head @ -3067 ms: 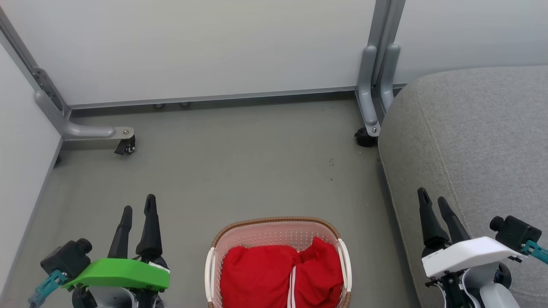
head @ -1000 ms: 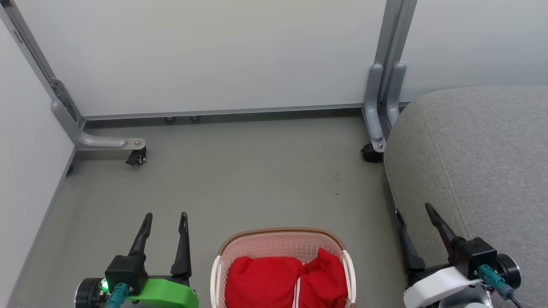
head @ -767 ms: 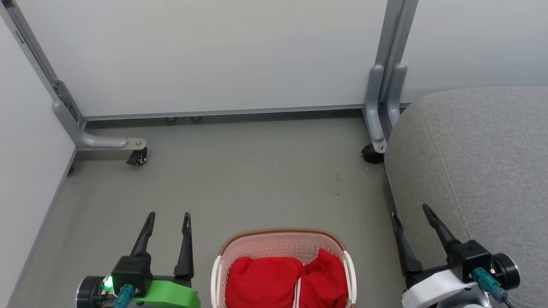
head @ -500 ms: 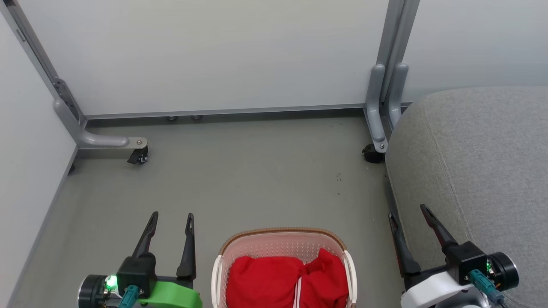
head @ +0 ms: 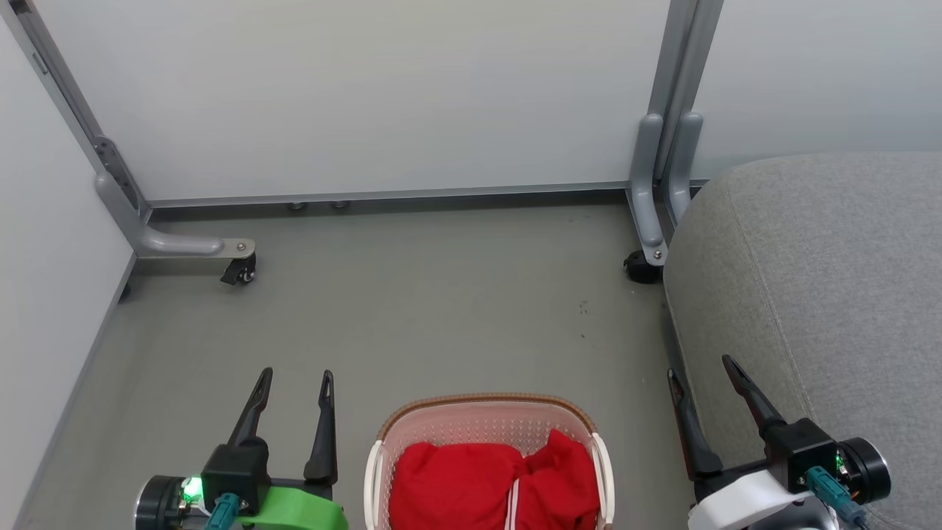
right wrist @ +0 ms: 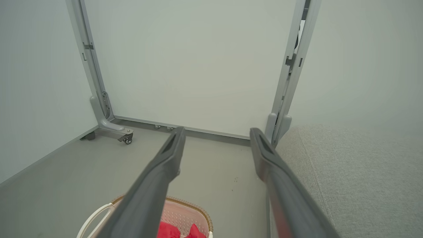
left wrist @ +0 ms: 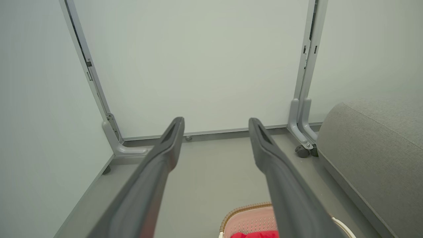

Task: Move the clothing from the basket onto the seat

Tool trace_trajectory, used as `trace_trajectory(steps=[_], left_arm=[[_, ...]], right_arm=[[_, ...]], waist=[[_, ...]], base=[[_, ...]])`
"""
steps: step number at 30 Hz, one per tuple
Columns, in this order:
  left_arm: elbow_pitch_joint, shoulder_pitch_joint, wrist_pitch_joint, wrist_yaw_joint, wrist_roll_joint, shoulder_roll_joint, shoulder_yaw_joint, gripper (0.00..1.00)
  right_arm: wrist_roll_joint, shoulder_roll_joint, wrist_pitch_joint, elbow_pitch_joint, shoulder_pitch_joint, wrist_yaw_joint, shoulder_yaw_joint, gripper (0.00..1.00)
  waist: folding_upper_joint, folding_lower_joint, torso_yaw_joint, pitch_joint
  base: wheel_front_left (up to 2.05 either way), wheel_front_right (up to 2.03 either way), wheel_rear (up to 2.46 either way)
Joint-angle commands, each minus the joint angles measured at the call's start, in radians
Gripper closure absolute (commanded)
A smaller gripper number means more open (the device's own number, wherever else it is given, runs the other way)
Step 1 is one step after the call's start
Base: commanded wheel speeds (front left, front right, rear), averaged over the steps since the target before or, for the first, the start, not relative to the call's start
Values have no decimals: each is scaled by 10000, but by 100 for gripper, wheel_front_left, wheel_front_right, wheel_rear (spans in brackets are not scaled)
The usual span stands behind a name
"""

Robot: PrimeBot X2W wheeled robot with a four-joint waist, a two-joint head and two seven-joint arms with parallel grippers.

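on the floor (head: 427, 294) between the two arms, the basket (head: 482, 398) holds the clothing (head: 486, 489), a red heap not yet lifted. the left pincer (head: 295, 373) and right pincer (head: 699, 366) flank it, fingers spread and empty, likely poised so either can reach in. the seat (head: 831, 280) sits just right of the basket, a short carry. the head view's bottom edge cuts off the basket's near half, so how the clothing lies there is unclear.

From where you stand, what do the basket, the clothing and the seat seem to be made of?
Basket: probably moulded plastic, matte pink, with rows of small holes and a brown woven-look rim. Clothing: soft red fabric that folds and creases. Seat: grey woven upholstery, with visible weave and a stitched seam.
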Motion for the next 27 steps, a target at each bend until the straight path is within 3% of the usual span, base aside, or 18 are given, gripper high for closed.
trace_trajectory(steps=[1,16,27], left_arm=[[-35,110,-34,14,-8,60,-23,0],[389,-206,-22,-115,-355,58,-321,0],[997,-2203,-22,-407,-620,52,-771,0]], right_arm=[[32,28,-33,-22,133,1,-16,0],[197,64,-33,-142,-132,1,-120,0],[-31,-177,-33,-688,-1822,1,-133,0]], waist=[[0,0,-5,26],[0,0,1,807],[0,0,-54,3720]], base=[[0,0,0],[0,0,0],[0,0,0]])
